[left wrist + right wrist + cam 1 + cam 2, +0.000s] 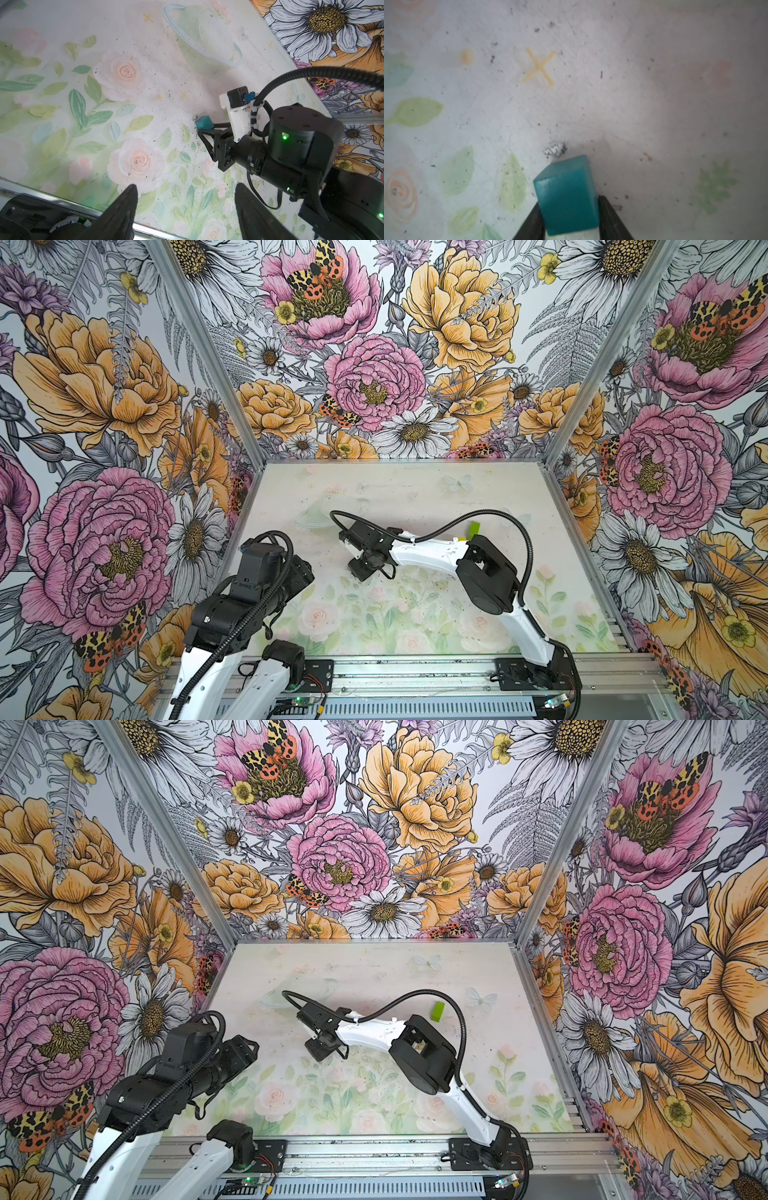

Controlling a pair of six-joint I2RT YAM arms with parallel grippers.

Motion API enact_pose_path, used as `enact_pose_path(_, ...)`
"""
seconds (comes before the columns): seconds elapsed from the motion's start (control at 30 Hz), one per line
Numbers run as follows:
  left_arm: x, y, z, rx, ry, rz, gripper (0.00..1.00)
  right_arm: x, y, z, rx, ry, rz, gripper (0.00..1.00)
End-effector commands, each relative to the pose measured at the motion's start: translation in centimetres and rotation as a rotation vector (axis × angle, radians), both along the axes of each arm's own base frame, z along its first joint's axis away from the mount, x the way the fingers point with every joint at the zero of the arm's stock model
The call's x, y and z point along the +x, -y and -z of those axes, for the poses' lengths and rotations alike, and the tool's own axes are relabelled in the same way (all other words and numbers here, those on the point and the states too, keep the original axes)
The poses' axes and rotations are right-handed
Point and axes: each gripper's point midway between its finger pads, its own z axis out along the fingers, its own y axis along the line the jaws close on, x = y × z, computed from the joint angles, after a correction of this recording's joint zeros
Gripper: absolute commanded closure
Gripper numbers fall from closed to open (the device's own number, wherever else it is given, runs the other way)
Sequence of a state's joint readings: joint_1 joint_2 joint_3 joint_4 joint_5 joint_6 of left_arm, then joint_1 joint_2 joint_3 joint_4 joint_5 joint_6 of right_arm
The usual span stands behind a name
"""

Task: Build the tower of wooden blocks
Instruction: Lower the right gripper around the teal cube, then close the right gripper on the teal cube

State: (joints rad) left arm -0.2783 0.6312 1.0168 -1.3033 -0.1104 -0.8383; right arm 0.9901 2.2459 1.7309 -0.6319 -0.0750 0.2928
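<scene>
The right arm (432, 549) reaches from its base at the near right edge across the pale, flower-printed tabletop (415, 489) to about the middle. There the right pincer (358, 569) points down close to the surface, its fingers closed on a teal cube. A lime-green bar (474, 528) lies on the tabletop behind that arm's elbow and is partly covered by it, while the left arm (232, 614) sits folded at the near left beside the flowered walls (104, 385).
</scene>
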Motion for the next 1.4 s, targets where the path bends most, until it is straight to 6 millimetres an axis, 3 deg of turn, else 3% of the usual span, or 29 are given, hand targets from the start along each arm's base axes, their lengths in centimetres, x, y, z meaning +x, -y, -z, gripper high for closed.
enact_pose_path(0.0, 0.4, -0.2, -0.9, 0.014, 0.016, -0.003, 0.25, 0.0, 1.9, -1.9, -0.024, 0.044, 0.060, 0.57)
enact_pose_path(0.1, 0.8, -0.1, -1.1, 0.023, 0.013, 0.008, 0.25, -0.4, 2.2, -2.3, -0.021, 0.040, 0.055, 0.50)
enact_pose_path(0.23, 1.3, 0.0, -1.4, 0.033, 0.018, 0.018, 0.24, -0.5, 1.3, -3.4, 0.009, 0.044, -0.008, 0.33)
enact_pose_path(0.37, 1.6, 0.0, -1.4, 0.035, 0.019, 0.018, 0.24, -0.1, 0.1, -3.9, 0.019, 0.050, -0.074, 0.28)
enact_pose_path(0.7, 2.1, 0.1, -1.3, 0.032, 0.015, 0.008, 0.24, 1.5, -1.3, -2.9, 0.021, 0.043, -0.143, 0.31)
enact_pose_path(1.17, 2.7, -0.2, -1.1, 0.045, 0.002, 0.006, 0.24, 1.5, -2.4, -1.8, 0.054, -0.013, -0.205, 0.31)
enact_pose_path(1.37, 2.8, -0.4, -1.0, 0.040, -0.002, -0.001, 0.24, 1.3, -2.5, -1.3, 0.051, -0.028, -0.221, 0.37)
